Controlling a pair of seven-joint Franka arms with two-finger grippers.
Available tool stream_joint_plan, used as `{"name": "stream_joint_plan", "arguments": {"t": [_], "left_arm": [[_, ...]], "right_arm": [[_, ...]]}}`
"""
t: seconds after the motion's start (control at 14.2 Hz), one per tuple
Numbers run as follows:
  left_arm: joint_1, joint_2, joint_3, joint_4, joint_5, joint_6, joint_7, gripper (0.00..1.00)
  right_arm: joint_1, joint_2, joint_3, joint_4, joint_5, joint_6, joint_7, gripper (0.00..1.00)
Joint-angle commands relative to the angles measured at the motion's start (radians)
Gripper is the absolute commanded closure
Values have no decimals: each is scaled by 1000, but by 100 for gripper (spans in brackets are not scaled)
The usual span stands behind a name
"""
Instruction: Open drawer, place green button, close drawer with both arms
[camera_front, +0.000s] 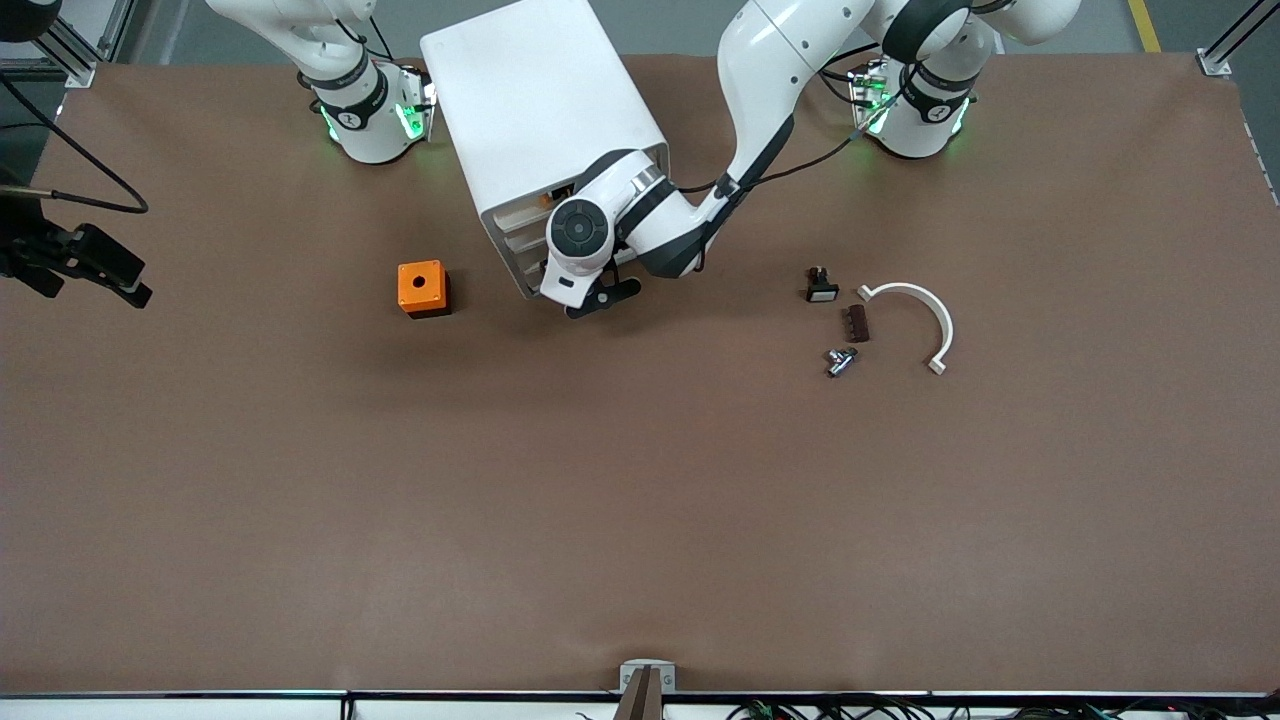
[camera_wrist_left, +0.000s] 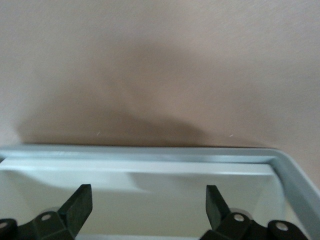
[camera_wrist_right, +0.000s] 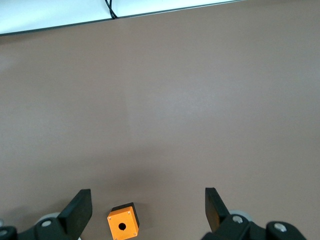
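Two grippers are showing spread fingers. Left gripper (camera_wrist_left: 145, 210) is hanging at the cabinet (camera_front: 540, 120) front, jaws parted and empty over the drawer (camera_wrist_left: 150, 160), whose pale rim is lying just under the fingertips. Right gripper (camera_wrist_right: 145, 210) is waiting high above the orange cube (camera_wrist_right: 123, 223), jaws apart, holding nothing. Orange cube is sitting beside the cabinet, toward the right arm's end. Button cannot be made out.
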Motion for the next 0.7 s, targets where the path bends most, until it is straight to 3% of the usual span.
{"name": "stream_joint_plan", "arguments": {"t": [0.0,0.21,0.63], "left_arm": [[56,-60,14,-7,-4,-137,-40,0],[197,-144,12,15,68,-151,-28,0],[514,-434,12,13,197,-230,76,0]], "right_arm": [[0,1,9,10,-16,-15,3,0],[-1,1,7,12,-16,-15,2,0],[-3,0,6,10,-15,-18,3,0]]}}
